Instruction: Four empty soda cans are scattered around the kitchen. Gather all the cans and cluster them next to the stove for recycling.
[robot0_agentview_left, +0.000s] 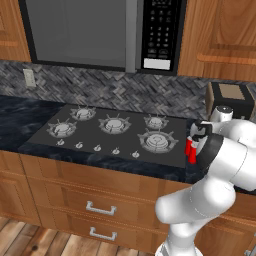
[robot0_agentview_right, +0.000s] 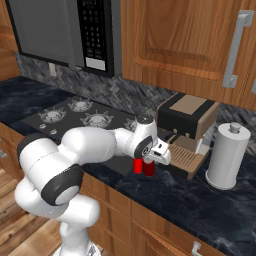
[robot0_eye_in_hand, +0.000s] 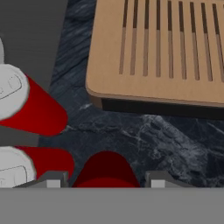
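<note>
The black stove (robot0_agentview_left: 110, 132) lies in the dark counter, and its right edge (robot0_eye_in_hand: 26, 35) appears in the hand view. Two red soda cans with silvery tops (robot0_eye_in_hand: 26, 100) (robot0_eye_in_hand: 26, 164) stand close together at that edge. A third red can (robot0_eye_in_hand: 107, 168) sits between my fingertips, its sides clear of them. My gripper (robot0_eye_in_hand: 105, 180) is open around this can, low over the counter. In the right base view the gripper (robot0_agentview_right: 150, 161) is over red cans (robot0_agentview_right: 143, 167) right of the stove (robot0_agentview_right: 75, 117). The left base view shows red cans (robot0_agentview_left: 189, 150) beside my wrist.
A coffee machine (robot0_agentview_right: 187, 120) with a slatted wooden drip tray (robot0_eye_in_hand: 157, 48) stands just right of the cans. Farther right is a white paper-towel roll (robot0_agentview_right: 227, 155). A microwave (robot0_agentview_left: 100, 30) hangs above the stove. Bare marbled counter (robot0_eye_in_hand: 144, 135) lies in front of the tray.
</note>
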